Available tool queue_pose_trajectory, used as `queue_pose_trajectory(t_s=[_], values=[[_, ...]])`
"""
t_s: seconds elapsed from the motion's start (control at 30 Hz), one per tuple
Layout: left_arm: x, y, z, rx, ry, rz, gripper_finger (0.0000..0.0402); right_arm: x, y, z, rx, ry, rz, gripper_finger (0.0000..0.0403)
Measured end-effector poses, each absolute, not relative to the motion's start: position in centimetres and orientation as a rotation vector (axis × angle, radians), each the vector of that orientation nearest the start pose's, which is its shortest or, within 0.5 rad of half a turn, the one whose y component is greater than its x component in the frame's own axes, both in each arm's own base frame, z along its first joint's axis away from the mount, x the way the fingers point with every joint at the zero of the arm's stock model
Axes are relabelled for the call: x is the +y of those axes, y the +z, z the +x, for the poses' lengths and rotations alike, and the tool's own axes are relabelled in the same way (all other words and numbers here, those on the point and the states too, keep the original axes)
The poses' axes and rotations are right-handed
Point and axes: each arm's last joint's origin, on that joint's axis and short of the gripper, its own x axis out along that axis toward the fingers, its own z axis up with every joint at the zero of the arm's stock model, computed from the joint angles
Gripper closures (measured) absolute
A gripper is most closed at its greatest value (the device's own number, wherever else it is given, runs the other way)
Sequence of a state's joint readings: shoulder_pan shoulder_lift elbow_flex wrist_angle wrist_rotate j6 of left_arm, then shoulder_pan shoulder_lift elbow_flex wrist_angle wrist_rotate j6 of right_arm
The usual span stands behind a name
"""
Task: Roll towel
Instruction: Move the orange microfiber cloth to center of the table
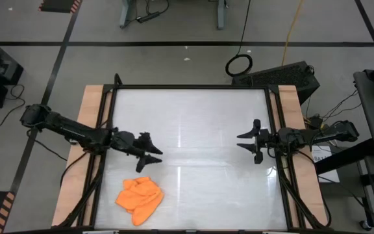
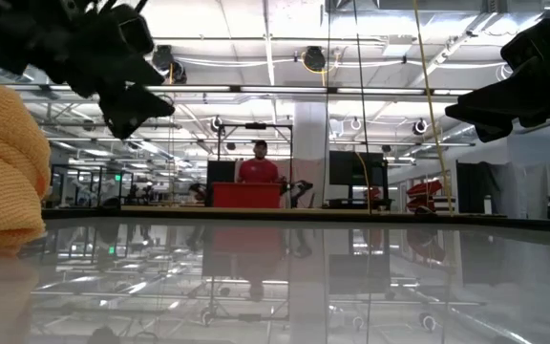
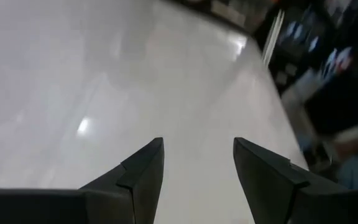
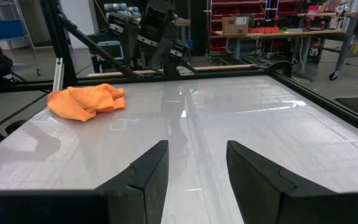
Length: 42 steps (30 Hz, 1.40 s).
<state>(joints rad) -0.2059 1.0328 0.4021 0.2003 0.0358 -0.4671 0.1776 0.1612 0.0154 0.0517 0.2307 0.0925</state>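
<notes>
Orange and soft, the towel [image 1: 140, 198] lies in a loose crumpled heap on the glossy white surface [image 1: 193, 130], close to the surface's front edge and over toward the left arm's side. It is bunched, with folds and lumps, not spread flat and not rolled. In the low view it bulges at the picture's left edge [image 2: 6, 167], and in the right wrist view it shows far across the surface [image 4: 87, 100].

The left claw [image 1: 150, 151] hovers just beyond the towel, toward the middle of the surface, apart from the cloth and not touching it. Its two dark fingers stand released with a clear gap between them, and nothing is held; its own wrist view shows only bare white surface between the fingers [image 3: 143, 168].

The right claw [image 1: 250, 141] hangs over the opposite side of the surface, well apart from the towel, pointing inward toward the left arm. Its fingers [image 4: 148, 165] are likewise spread and hold nothing.

Beyond the surface, in the low view, a person in a red top [image 2: 259, 164] stands far off in the room behind a red box [image 2: 247, 194].
</notes>
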Motion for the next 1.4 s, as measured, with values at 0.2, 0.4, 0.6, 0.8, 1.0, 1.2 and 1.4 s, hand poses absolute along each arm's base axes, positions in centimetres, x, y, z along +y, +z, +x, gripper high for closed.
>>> queue_pose_trajectory(t_s=[0.2,0.4,0.6,0.8,1.0,1.2,1.4], values=[[-6.3,23.1,20.2,0.696,-0.156,-0.386,0.0203,1.2,16.1,10.6,0.09,-0.057,0.073,0.025],[-9.1,25.2,19.1,0.779,-0.213,-0.468,0.0203,1.2,16.1,10.6,0.09,-0.057,0.073,0.025],[-12.2,24.7,17.8,0.867,-0.226,-0.543,0.0203,1.2,16.1,10.6,0.09,-0.057,0.073,0.025],[-15.3,23.0,17.6,0.957,-0.225,-0.601,0.0203,1.2,16.1,10.6,0.09,-0.057,0.073,0.025],[-18.4,21.2,18.4,0.97,-0.27,-0.636,0.0203,1.2,16.1,10.6,0.09,-0.058,0.073,0.025],[-21.0,20.0,19.3,1.055,-0.239,-0.563,0.0215,1.2,16.1,10.6,0.09,-0.057,0.073,0.025],[-22.1,19.0,20.2,1.184,-0.128,-0.419,0.0246,1.2,16.1,10.6,0.09,-0.058,0.073,0.025]])
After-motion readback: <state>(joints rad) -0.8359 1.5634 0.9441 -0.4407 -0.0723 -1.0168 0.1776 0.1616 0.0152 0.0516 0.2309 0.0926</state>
